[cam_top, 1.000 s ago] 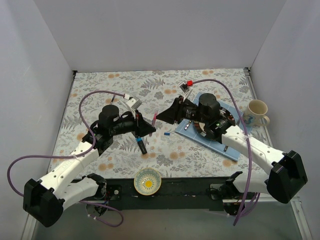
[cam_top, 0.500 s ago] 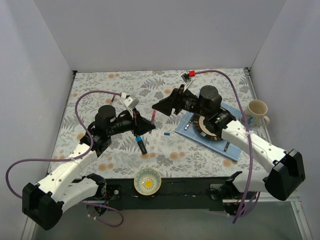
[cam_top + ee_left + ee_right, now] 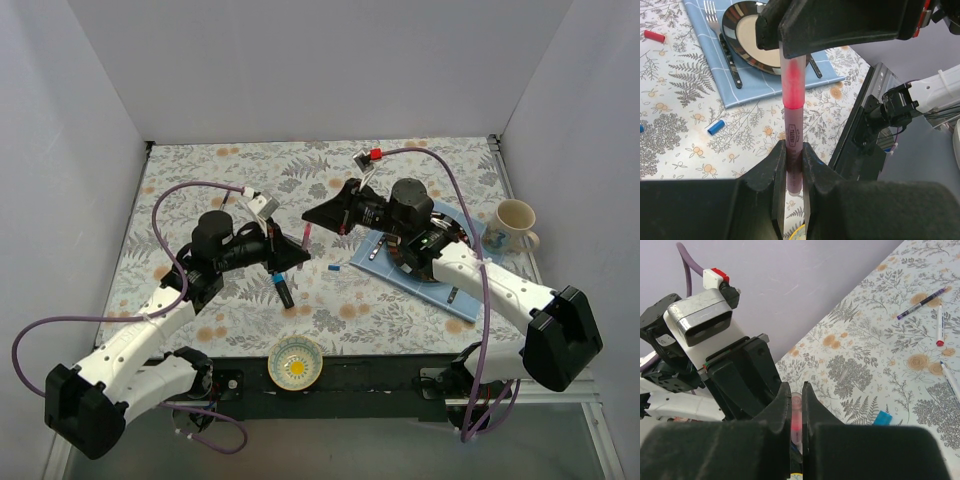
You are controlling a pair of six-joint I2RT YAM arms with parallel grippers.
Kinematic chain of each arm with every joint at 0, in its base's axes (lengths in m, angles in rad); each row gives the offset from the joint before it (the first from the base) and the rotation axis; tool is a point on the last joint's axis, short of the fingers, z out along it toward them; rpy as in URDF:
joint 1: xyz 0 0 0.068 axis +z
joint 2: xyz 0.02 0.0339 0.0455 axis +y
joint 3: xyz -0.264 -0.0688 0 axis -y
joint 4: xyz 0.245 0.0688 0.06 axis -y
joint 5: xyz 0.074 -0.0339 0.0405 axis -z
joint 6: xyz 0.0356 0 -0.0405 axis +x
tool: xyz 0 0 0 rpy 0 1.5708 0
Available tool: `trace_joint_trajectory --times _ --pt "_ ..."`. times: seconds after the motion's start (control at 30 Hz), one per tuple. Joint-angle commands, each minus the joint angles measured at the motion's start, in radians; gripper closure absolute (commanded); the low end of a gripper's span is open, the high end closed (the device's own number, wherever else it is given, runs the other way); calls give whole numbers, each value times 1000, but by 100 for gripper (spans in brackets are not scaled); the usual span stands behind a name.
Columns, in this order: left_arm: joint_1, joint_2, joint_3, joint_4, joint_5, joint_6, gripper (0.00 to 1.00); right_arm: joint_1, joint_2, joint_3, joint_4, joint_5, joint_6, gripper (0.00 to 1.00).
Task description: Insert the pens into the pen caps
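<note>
Angling toward each other, left tool (image 3: pixel 793 152) clamps the pink pen (image 3: pixel 793 107) while right tool (image 3: pixel 796 407) pinches, seemingly, its far end.

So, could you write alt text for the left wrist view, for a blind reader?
The left gripper and the right gripper grip one pink pen at opposite ends. Behind lie a blue cap and a plate.
</note>
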State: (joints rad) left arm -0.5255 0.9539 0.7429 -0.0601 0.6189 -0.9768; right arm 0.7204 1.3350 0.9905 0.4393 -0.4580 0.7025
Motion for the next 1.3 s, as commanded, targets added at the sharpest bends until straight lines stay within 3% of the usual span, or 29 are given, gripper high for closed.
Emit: trace_joint_trajectory --times 0.0,0.43,0.8,0.9,0.97,1.03,1.13,1.27 --pt "2 -23 -10 103 -30 -19 100 42 -8 -68 61 -39 3 99" --pt "76 43 73 171 -182 -62 100 151 -17 -242 29 33 -14 99" --pt "116 88 99 209 -220 -69 100 214 49 -323 114 81 45 99" --pt "128 80 107 194 -242 -54 100 229 87 -329 168 20 86 99" --pt "146 77 110 189 -223 -51 100 228 105 -374 332 -65 144 99" --pt "148 69 99 198 -199 -45 100 225 121 -360 390 -173 125 99" --pt "151 40 84 240 -128 -51 100 208 156 -351 397 -321 54 99" --pt "150 19 82 244 -107 -37 100 185 153 -374 363 -343 -33 99"
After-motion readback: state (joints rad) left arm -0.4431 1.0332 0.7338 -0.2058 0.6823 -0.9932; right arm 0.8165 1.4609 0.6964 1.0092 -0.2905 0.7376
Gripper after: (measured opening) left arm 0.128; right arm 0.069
